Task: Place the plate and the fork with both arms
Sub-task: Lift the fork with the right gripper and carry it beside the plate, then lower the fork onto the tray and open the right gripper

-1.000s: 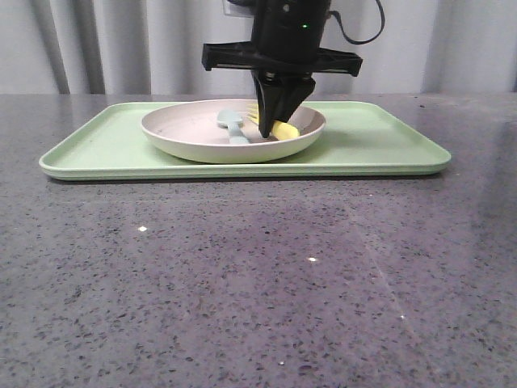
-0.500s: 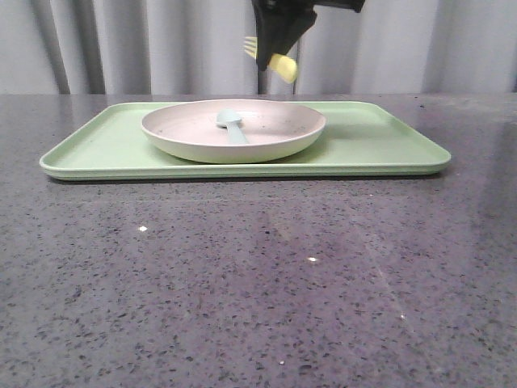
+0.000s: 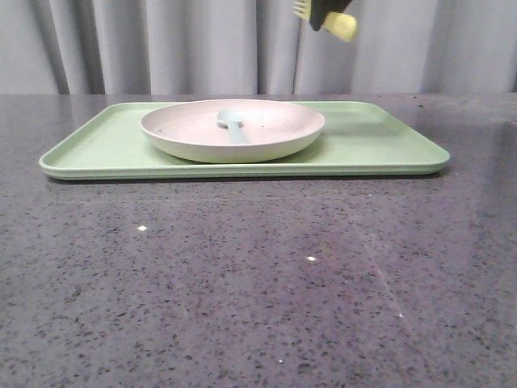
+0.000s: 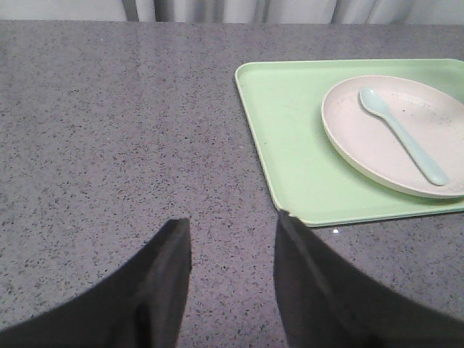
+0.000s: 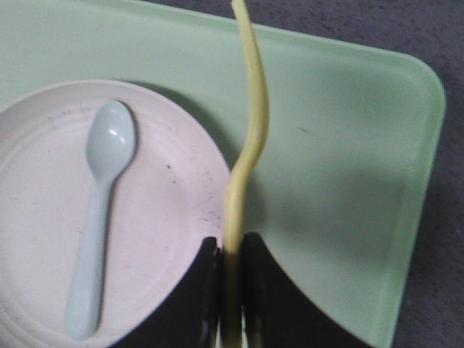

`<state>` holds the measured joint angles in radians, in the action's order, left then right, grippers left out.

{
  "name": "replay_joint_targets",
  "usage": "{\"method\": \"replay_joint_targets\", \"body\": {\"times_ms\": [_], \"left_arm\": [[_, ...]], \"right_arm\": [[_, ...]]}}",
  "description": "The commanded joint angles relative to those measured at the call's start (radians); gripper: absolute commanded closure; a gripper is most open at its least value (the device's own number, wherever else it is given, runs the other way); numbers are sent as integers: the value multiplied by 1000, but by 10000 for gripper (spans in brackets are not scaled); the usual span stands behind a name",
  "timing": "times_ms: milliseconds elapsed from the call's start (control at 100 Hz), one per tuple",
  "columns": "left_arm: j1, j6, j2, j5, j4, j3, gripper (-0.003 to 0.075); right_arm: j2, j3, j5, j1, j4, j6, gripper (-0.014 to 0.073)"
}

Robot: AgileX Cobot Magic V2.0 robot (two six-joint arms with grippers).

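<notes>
Holding: right hand (image 5: 230,279) pinches the fork (image 3: 327,18), top of frame
Left hand (image 4: 233,272): spread
Plate (image 3: 186,137): on tray (image 3: 380,141), spoon (image 3: 232,124) inside

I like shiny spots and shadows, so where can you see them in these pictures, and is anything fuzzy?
Front view: small white glints dot the grey table, and the tray has a soft shadow beside the plate. Right wrist view: the spoon bowl shines, a dark shadow curves by the plate, and the fork and fingers look soft up close. Left wrist view: the dark fingers are blurry.
</notes>
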<state>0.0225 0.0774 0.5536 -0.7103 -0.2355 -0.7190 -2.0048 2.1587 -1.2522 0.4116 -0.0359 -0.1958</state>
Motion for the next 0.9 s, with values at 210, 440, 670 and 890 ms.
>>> {"method": "replay_joint_targets", "body": {"times_ms": [210,440,670,890], "left_arm": [[-1,-2,3,82,-11,-30,449],[-1,-2,3,79,-11,-30,449],[-1,-2,3,79,-11,-30,449],[-1,-2,3,79,-11,-30,449]], "right_arm": [[101,-138,-71,-59,0,29,661],[99,-269,25,-59,-27,29,661],[98,-328,68,-59,-31,29,661],[98,-328,78,-59,-58,29,634]]}}
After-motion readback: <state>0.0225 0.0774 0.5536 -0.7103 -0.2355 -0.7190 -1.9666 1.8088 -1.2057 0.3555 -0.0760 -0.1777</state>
